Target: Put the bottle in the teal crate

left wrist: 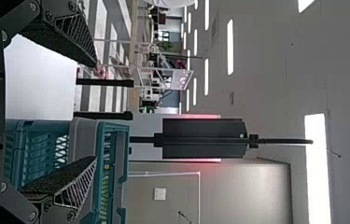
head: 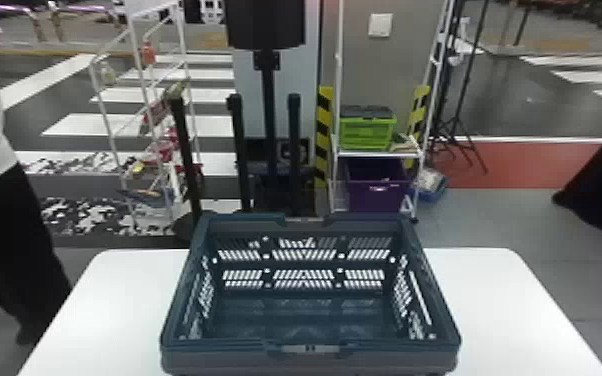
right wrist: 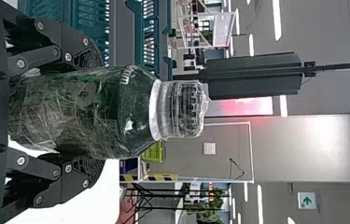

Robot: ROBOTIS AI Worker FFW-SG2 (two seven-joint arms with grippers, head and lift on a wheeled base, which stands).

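The teal crate [head: 310,348] stands upright on the white table, and its bottom looks bare through the open top. In the right wrist view, my right gripper [right wrist: 86,114] is shut on a dark green bottle [right wrist: 88,112] wrapped in clear film, a finger on each side and the clear cap pointing away from the palm. Part of the crate [right wrist: 137,37] lies beyond one finger there. My left gripper [left wrist: 93,112] stands open with nothing between its fingers, and the crate [left wrist: 112,172] is seen past one of them.
The white table [head: 505,310] extends on both sides of the crate. Behind it are a wire rack [head: 150,120], a black post stand [head: 270,125], and a shelf holding a green crate [head: 367,132] and a purple bin [head: 377,190].
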